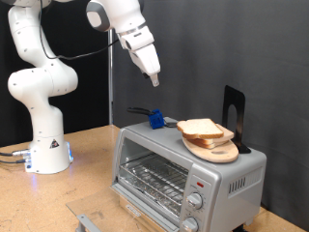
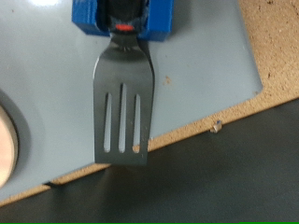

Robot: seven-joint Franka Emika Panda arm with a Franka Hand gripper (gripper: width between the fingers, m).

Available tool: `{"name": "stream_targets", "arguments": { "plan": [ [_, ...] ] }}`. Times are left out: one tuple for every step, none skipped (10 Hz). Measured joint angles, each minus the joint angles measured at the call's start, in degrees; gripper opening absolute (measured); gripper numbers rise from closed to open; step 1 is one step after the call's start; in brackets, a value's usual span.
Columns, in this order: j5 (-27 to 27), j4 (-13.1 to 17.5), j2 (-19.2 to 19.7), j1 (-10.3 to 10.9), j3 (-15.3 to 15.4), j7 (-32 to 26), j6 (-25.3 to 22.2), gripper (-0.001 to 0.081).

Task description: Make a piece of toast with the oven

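Observation:
The silver oven (image 1: 183, 172) stands at the exterior view's lower right, and its wire rack (image 1: 150, 176) shows through the open front. On the oven's top lies a round wooden board (image 1: 217, 151) with a stack of bread slices; the uppermost piece of toast (image 1: 205, 129) is pale with a tan crust. My gripper (image 1: 152, 79) hangs in the air above the oven's left end, empty and touching nothing. Straight below it a slotted spatula (image 2: 121, 103) juts from a blue holder (image 2: 121, 17). The fingers do not show in the wrist view.
A black upright stand (image 1: 235, 111) rises behind the board. Two knobs (image 1: 197, 202) and a red light (image 1: 196, 182) sit on the oven's right front. The oven's glass door, with its grey handle, is folded down before the oven. The robot base (image 1: 46, 155) stands at the left.

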Motion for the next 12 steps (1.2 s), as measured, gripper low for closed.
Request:
{"name": "stream_targets", "arguments": {
  "plan": [
    [-0.9,-1.0,0.2,-0.4,0.7,1.2,1.3,0.0808],
    [-1.1,-2.6,0.4,-0.7,1.8,2.3,4.3,0.0808],
    [-1.1,-4.1,0.7,-0.8,2.6,3.0,6.9,0.0808],
    [-1.1,-5.2,1.2,-0.8,3.2,3.1,8.6,0.0808],
    [-1.0,-6.2,1.6,-0.8,3.7,3.1,9.9,0.0808],
    [-1.0,-7.1,2.0,-0.8,4.2,3.1,11.1,0.0808],
    [-0.9,-7.9,2.5,-0.7,4.7,3.1,12.6,0.0808],
    [-0.5,-8.6,3.2,-0.7,5.2,3.1,14.6,0.0808],
    [-0.1,-9.2,4.0,-0.5,5.7,3.1,16.7,0.0808],
    [0.3,-9.6,4.8,-0.4,6.1,3.1,18.3,0.0808],
    [0.6,-9.9,5.7,-0.2,6.3,3.1,19.3,0.0808],
    [0.9,-10.2,6.6,0.0,6.5,3.0,20.4,0.0808]
  ]
}}
